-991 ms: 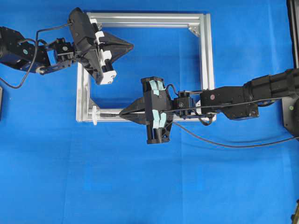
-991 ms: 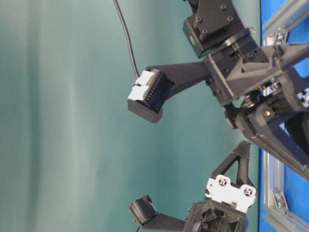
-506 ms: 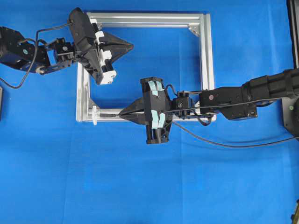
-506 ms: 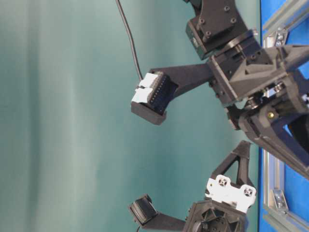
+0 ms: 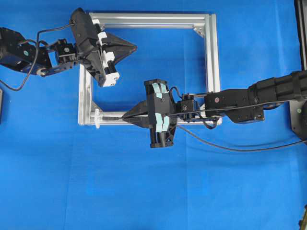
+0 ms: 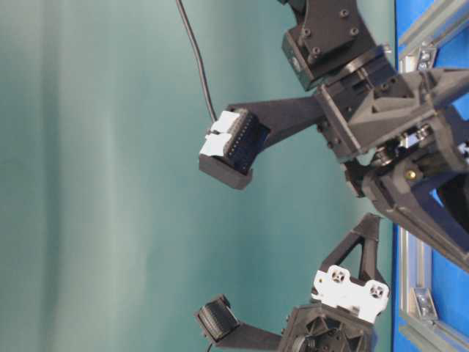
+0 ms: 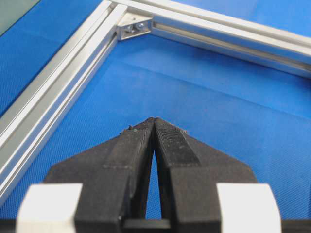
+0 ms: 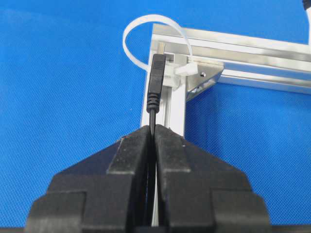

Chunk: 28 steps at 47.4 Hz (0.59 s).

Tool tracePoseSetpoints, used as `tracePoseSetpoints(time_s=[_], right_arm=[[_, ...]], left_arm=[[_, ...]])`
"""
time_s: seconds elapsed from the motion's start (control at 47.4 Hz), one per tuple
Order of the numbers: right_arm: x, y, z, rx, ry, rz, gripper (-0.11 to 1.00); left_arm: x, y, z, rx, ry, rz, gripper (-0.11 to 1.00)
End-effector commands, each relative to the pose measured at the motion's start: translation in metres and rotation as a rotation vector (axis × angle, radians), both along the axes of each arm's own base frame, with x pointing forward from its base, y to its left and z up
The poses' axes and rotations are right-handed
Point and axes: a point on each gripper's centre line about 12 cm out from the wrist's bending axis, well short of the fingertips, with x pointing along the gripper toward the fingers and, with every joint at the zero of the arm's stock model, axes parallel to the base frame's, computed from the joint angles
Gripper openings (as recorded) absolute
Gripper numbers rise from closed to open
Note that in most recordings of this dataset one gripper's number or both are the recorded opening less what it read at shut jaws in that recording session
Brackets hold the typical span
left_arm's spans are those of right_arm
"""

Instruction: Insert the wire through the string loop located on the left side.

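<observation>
My right gripper [image 8: 153,127] [image 5: 125,115] is shut on the black wire [image 8: 155,85], which sticks out ahead of the fingertips. The plug's short metallic end lies just short of the white string loop [image 8: 153,36], over the frame's corner. From above, the string loop [image 5: 97,118] sits at the lower left corner of the silver frame [image 5: 213,62], and the wire [image 5: 230,147] trails right across the cloth. My left gripper [image 7: 153,120] [image 5: 134,46] is shut and empty, hovering inside the frame's upper left area.
The silver frame [image 7: 58,82] lies flat on blue cloth. In the table-level view both arms' black bodies [image 6: 366,110] crowd the right side. A dark object [image 5: 298,112] stands at the right edge of the overhead view.
The right arm edged slightly left with the wire between one second and half a second ago. Since then nothing has visibly moved. The left arm has stayed still.
</observation>
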Motion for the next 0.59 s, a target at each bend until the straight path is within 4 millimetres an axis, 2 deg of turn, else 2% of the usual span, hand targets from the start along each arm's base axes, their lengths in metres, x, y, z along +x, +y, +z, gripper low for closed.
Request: tracePoseSetpoints(time_s=[0.0,0.569], right_arm=[[0.0056,-0.0018,0.0141,0.003,-0.04,-0.005,0.0],[0.0056,-0.0018,0.0147,0.003,-0.041,-0.005,0.0]], left_arm=[[0.0014,0.0002,0.0142,0.014,-0.041,-0.002,0.0],[-0.0002,-0.0004,0.0131,0.012,-0.037,-0.003,0.0]])
